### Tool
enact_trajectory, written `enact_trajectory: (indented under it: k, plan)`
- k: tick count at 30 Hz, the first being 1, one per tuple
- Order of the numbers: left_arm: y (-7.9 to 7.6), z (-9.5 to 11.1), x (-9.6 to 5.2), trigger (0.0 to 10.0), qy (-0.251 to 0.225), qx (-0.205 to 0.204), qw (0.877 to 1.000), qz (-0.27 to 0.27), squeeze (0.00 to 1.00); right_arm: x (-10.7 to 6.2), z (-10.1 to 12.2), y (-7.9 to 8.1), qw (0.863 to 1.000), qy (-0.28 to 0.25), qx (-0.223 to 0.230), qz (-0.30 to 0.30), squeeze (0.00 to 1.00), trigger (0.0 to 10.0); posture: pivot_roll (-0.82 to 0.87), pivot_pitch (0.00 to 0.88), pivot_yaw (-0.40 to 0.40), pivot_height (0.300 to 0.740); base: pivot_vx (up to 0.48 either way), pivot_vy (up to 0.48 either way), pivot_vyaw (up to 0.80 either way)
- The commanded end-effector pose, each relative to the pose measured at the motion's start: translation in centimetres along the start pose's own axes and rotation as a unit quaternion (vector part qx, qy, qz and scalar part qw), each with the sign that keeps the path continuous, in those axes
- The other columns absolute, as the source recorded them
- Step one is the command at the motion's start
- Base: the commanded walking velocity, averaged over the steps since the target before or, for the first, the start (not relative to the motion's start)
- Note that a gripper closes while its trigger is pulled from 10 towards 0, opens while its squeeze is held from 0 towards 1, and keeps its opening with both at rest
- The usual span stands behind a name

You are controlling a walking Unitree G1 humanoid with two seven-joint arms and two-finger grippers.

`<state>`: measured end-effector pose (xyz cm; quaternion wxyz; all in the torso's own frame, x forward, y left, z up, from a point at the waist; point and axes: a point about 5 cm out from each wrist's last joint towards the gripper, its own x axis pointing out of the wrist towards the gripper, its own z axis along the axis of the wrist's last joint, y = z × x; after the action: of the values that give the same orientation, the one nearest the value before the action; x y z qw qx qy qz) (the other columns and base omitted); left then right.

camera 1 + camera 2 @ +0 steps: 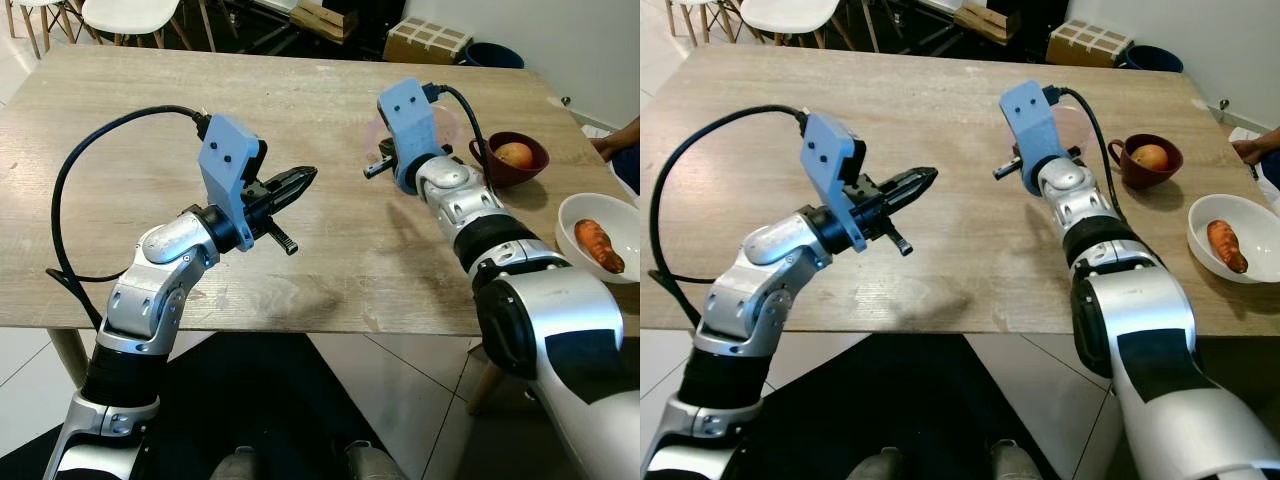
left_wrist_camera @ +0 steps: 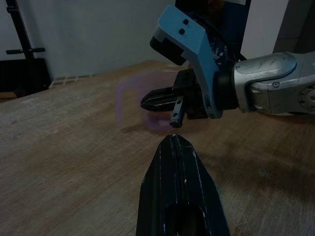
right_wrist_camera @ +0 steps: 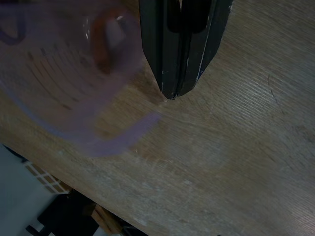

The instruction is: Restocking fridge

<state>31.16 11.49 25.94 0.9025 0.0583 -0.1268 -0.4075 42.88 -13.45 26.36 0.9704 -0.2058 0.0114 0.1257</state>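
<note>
Light wooden table (image 1: 300,120) with both arms raised over it. Left gripper (image 1: 300,181) clenched, empty. Right gripper (image 3: 178,73) clenched beside a translucent pale purple plastic cup (image 3: 69,73), resolved in the wrist views. Head views add a dark red bowl (image 1: 510,160) holding an orange fruit (image 1: 514,154) and a white bowl (image 1: 600,240) holding an orange sweet potato (image 1: 599,245).

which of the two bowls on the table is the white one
The white bowl at the table's right edge, holding an orange sweet potato. The other, a dark red bowl farther back, holds a round yellowish fruit.
</note>
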Motion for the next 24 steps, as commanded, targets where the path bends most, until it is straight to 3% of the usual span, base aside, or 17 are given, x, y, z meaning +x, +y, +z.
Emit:
enact_trajectory:
  k: [1, 14, 15, 16, 17, 18, 19, 24]
  plan:
    - [-0.1, -0.2, 0.0, 10.0, 0.003, 0.000, 1.000, -0.004, 0.00, -0.1, -0.3, -0.4, 1.000, 0.010, -0.005, -0.001, 0.00, 0.0, 0.09, 0.193, -0.045, 0.707, 0.000, 0.000, 0.00]
    - [-0.2, -0.2, 0.1, 10.0, 0.001, -0.001, 1.000, -0.005, 0.00, -0.1, 0.7, -0.2, 0.999, -0.014, 0.016, 0.025, 0.00, 0.0, 0.08, 0.192, -0.042, 0.707, 0.000, 0.000, 0.00]
    - [-0.3, -0.2, 0.2, 10.0, 0.000, -0.002, 1.000, -0.006, 0.00, 0.0, 1.1, -0.1, 0.998, -0.028, 0.030, 0.038, 0.00, 0.7, 0.08, 0.193, -0.043, 0.707, 0.000, 0.000, 0.00]
    - [-0.3, -0.2, 0.2, 10.0, 0.000, -0.002, 1.000, -0.007, 0.00, 0.0, 1.5, 0.1, 0.997, -0.041, 0.044, 0.051, 0.00, 6.2, 0.08, 0.194, -0.042, 0.707, 0.000, 0.000, 0.00]
    - [-0.3, -0.2, 0.2, 10.0, 0.000, -0.002, 1.000, -0.007, 0.00, 0.0, 1.5, 0.1, 0.997, -0.041, 0.044, 0.051, 0.00, 6.2, 0.08, 0.194, -0.042, 0.707, 0.000, 0.000, 0.00]
    - [-0.3, -0.2, 0.2, 10.0, 0.000, -0.002, 1.000, -0.007, 0.00, 0.0, 1.8, 0.2, 0.996, -0.053, 0.054, 0.055, 0.11, 9.2, 0.08, 0.196, -0.042, 0.707, 0.000, 0.000, 0.00]
    - [-0.3, -0.3, 0.3, 10.0, 0.000, -0.003, 1.000, -0.007, 0.00, 0.0, 2.0, 0.2, 0.995, -0.059, 0.062, 0.053, 1.00, 10.0, 0.08, 0.199, -0.044, 0.707, 0.000, 0.000, 0.00]
    - [-0.5, -0.2, 0.4, 10.0, -0.003, -0.006, 1.000, -0.004, 0.00, -0.1, 2.2, -0.5, 0.996, -0.066, 0.055, 0.012, 1.00, 10.0, 0.09, 0.212, -0.051, 0.707, 0.000, 0.000, 0.00]
